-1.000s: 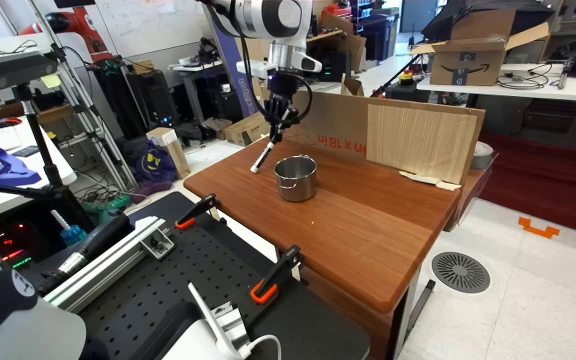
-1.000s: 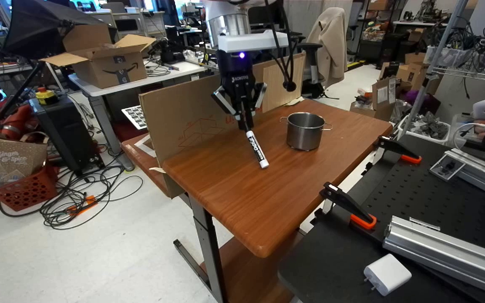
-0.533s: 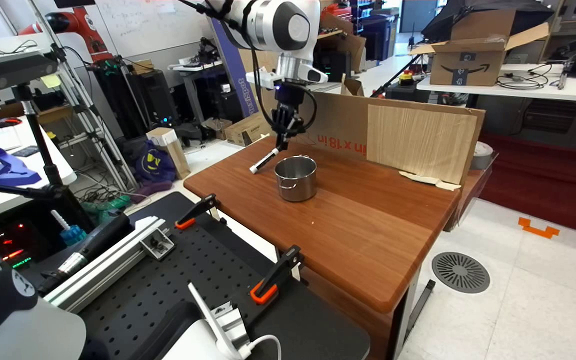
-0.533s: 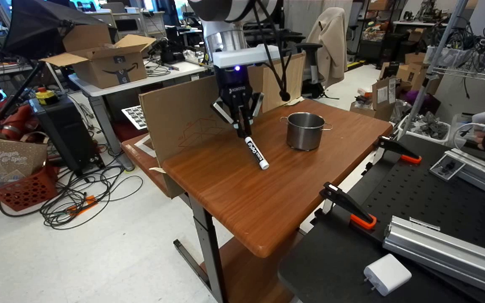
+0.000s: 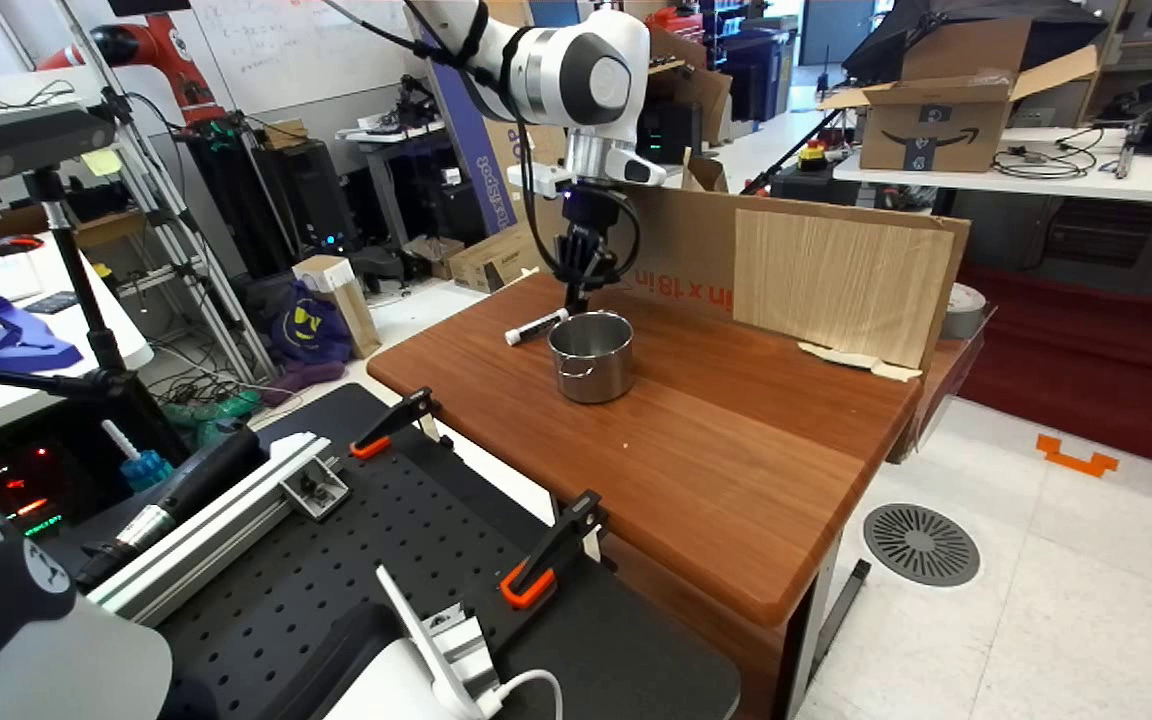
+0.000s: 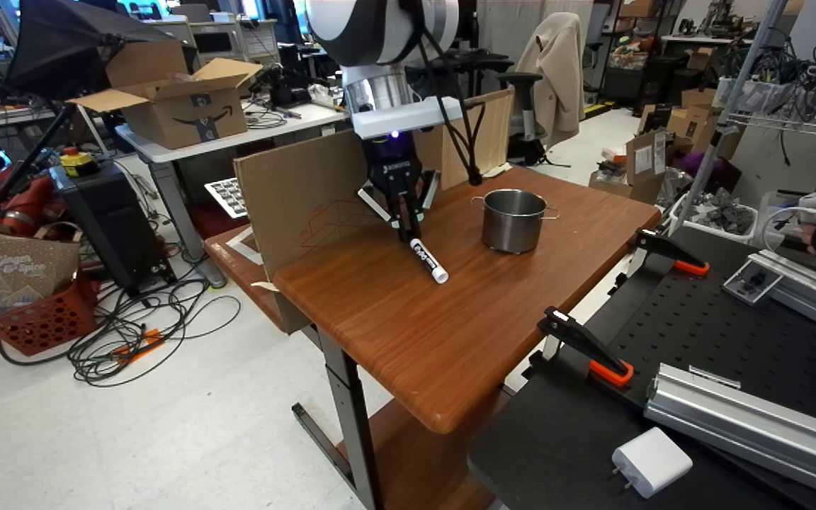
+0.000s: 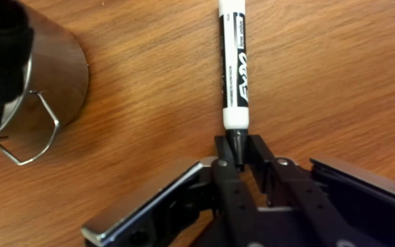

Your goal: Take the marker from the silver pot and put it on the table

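Observation:
The marker (image 7: 234,65) is white and black with a black tapered end and lies outside the pot. My gripper (image 7: 238,147) is shut on that black end, one finger on each side. In both exterior views the marker (image 5: 536,327) (image 6: 429,262) slopes at a low angle from the fingertips. Its white far end is at or just above the table (image 6: 408,340); I cannot tell if it touches. The silver pot (image 5: 591,365) stands upright on the table beside the gripper, with thin wire handles. It also shows at the left of the wrist view (image 7: 60,68), partly hidden by a black cable.
A cardboard panel (image 5: 676,240) stands along the table's far edge behind the gripper. Clamps with orange parts (image 5: 551,550) (image 6: 585,347) hold the near edge beside the black perforated bench (image 5: 386,560). A black cable (image 5: 526,190) hangs by the wrist.
My gripper has come down toward the table with the marker in it. The marker has gone from a steep slope to a much flatter one. The pot has not moved.

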Controlling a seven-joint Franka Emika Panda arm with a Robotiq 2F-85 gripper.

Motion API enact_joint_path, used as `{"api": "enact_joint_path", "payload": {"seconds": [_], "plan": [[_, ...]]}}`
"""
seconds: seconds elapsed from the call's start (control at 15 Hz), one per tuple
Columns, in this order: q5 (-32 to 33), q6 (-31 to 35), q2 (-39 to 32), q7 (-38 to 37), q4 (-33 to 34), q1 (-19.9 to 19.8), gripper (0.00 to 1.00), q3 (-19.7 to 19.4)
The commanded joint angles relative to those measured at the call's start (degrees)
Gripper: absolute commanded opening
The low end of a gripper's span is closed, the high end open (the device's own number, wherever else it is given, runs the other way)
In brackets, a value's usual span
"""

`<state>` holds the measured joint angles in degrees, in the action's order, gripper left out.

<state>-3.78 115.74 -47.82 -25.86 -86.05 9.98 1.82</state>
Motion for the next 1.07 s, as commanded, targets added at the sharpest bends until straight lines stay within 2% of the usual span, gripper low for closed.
{"api": "enact_joint_path", "payload": {"seconds": [0.0,0.47,0.6,1.0], "plan": [[0.65,-2.80,-2.06,-2.12,3.64,1.67,0.47,-1.82],[0.26,-3.72,-1.90,-2.95,4.28,1.84,0.97,-2.15],[-0.11,-4.55,-1.04,-2.41,3.88,1.42,1.00,-1.91],[-0.98,-6.08,4.47,0.48,0.70,-0.18,1.00,-1.17]]}}
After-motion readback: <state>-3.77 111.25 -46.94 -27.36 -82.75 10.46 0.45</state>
